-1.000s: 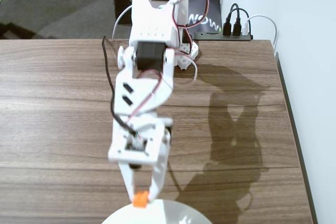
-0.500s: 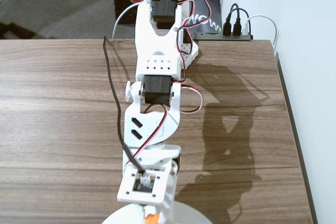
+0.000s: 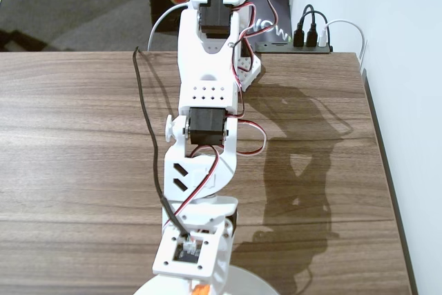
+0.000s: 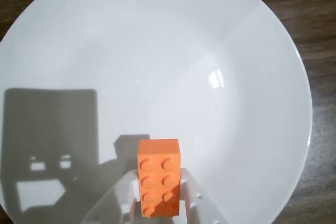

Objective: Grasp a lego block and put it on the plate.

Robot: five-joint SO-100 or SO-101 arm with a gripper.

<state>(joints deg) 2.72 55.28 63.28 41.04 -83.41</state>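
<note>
In the wrist view the orange lego block point(image 4: 159, 177) stands between my white fingers point(image 4: 126, 192), studs facing the camera. My gripper point(image 4: 157, 195) is shut on it and holds it over the white plate point(image 4: 173, 51), which fills most of that view. The block's shadow falls on the plate to its left. In the fixed view my white arm reaches toward the camera. The gripper point(image 3: 200, 287) is at the bottom edge, above the plate's rim point(image 3: 252, 284). A sliver of the orange block point(image 3: 200, 289) shows there.
The plate sits on a dark wood table point(image 3: 69, 136). A black cable point(image 3: 148, 129) runs along the arm. A power strip with plugs point(image 3: 311, 39) lies at the table's far right edge by a white wall.
</note>
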